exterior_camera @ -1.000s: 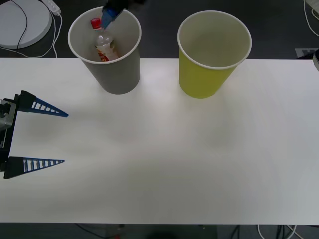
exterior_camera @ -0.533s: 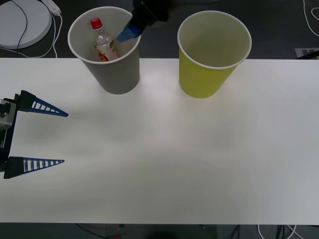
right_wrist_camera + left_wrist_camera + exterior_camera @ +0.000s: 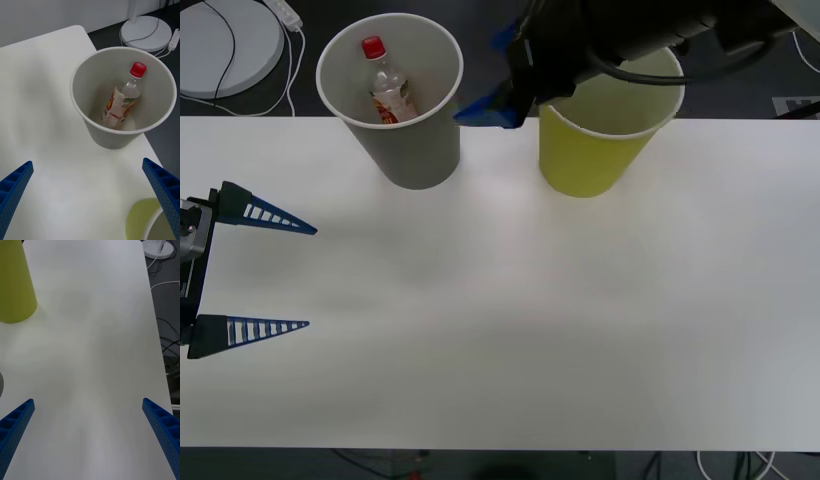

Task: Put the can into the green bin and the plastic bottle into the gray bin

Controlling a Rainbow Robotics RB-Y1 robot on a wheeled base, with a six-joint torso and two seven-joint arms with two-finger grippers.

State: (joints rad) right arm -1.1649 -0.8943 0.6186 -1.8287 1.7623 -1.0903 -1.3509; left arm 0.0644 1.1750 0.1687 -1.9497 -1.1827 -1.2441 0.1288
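Observation:
The plastic bottle (image 3: pixel 386 86), clear with a red cap, leans inside the gray bin (image 3: pixel 420 160) at the table's back left; its label shows in the right wrist view (image 3: pixel 120 103), inside the gray bin (image 3: pixel 112 139). My right gripper (image 3: pixel 494 82) hangs open and empty between the two bins, above the table's back edge, with its arm crossing over the green bin (image 3: pixel 590 165). Part of the green bin's rim (image 3: pixel 147 222) lies near my right gripper (image 3: pixel 87 163). My left gripper (image 3: pixel 311 277) rests open at the table's left edge. The can is out of view.
The white table (image 3: pixel 520 320) stretches wide in front of both bins. A round white base (image 3: pixel 225 45) with cables sits on the dark floor behind the left corner. The left wrist view has the green bin (image 3: pixel 14 285) far ahead of my left gripper (image 3: pixel 87 401).
My right gripper has let go of the bottle, which stays in the gray bin. It has drawn back from over that bin and moved right toward the green bin. The left arm is still.

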